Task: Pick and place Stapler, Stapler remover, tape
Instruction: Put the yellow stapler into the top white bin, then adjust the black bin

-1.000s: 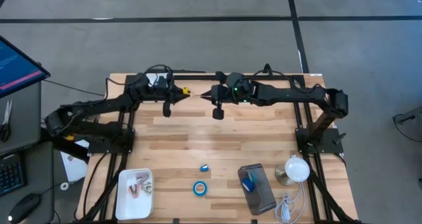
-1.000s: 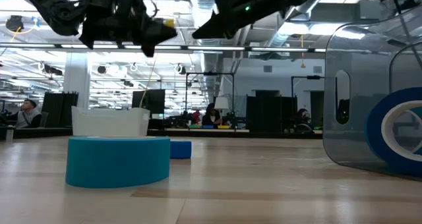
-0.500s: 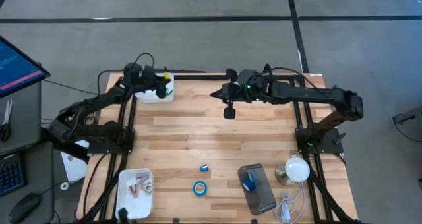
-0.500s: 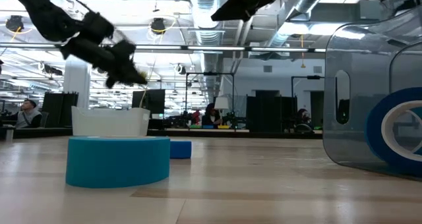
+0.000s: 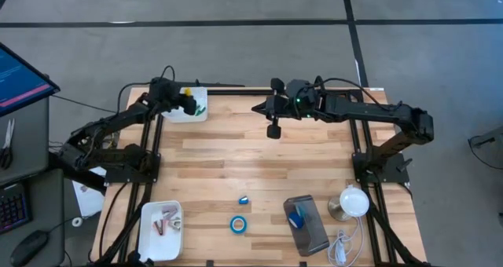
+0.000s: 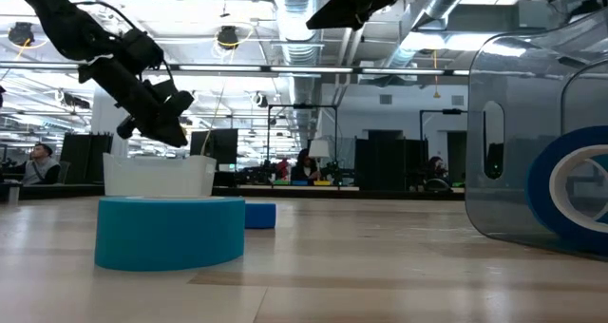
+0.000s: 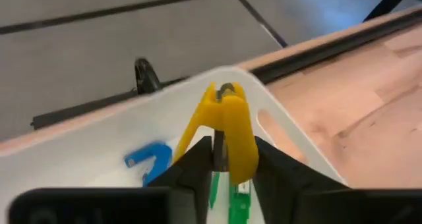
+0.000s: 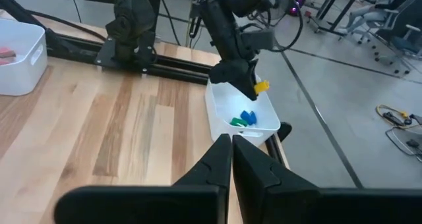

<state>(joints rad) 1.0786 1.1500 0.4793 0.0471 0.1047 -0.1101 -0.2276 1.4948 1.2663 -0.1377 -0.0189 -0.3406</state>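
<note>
No brand, label or writing is readable anywhere on the table.

The left gripper (image 5: 189,104) is hanging over a white bin (image 5: 191,115) at the far left corner of the table (image 5: 236,153). Between its fingers (image 7: 198,159) is showing a yellow remover (image 7: 223,135), a small claw-shaped piece. The fingers are flanking it closely, but whether they are clamping it or have let go cannot be told. In the bin are lying a blue remover (image 7: 148,159) and a green remover (image 7: 235,199) of the same kind.

The right gripper (image 5: 256,108) is hanging above the far middle of the table, well apart from the bin, its jaws pressed together with nothing between them.

The tape is lying at the near edge. One bright blue roll (image 5: 239,224), a ring with a pale core, is lying flat near the middle of that edge. A second, smaller roll (image 5: 244,199) is lying just beyond it. A third roll (image 5: 295,217) is sitting on a clear tray (image 5: 307,228) to the right, standing on edge as the low view shows it.

A white tray (image 5: 160,232) at the near left corner is holding a few pinkish pieces. A white round lamp (image 5: 351,202) with a cable is standing at the near right.
</note>
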